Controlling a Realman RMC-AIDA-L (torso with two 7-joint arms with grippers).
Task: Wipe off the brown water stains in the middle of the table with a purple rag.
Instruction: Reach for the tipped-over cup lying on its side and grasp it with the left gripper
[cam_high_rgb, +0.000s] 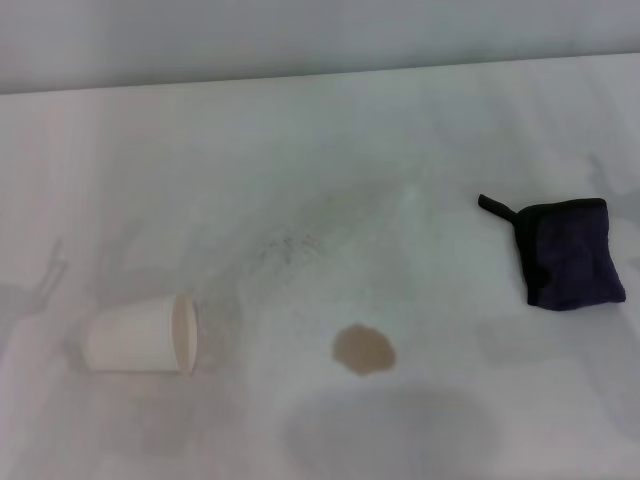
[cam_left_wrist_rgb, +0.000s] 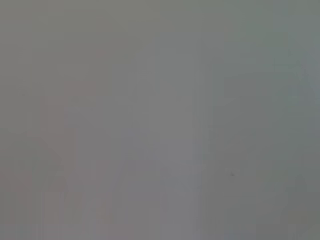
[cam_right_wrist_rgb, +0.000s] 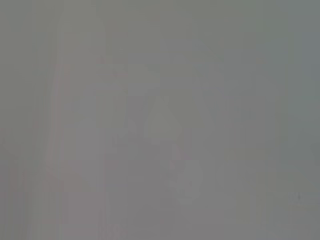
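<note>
A small tan-brown water stain (cam_high_rgb: 363, 350) lies on the white table (cam_high_rgb: 320, 180), a little below the middle of the head view. The purple rag (cam_high_rgb: 572, 253) lies folded at the right side, with a short black tab pointing left from its upper corner. It is well apart from the stain. Neither gripper shows in the head view. Both wrist views show only a plain grey surface.
A white paper cup (cam_high_rgb: 142, 337) lies on its side at the left, its mouth facing right toward the stain. Faint grey smears and dark specks (cam_high_rgb: 290, 248) run across the middle of the tabletop. The table's far edge (cam_high_rgb: 320, 75) meets a grey wall.
</note>
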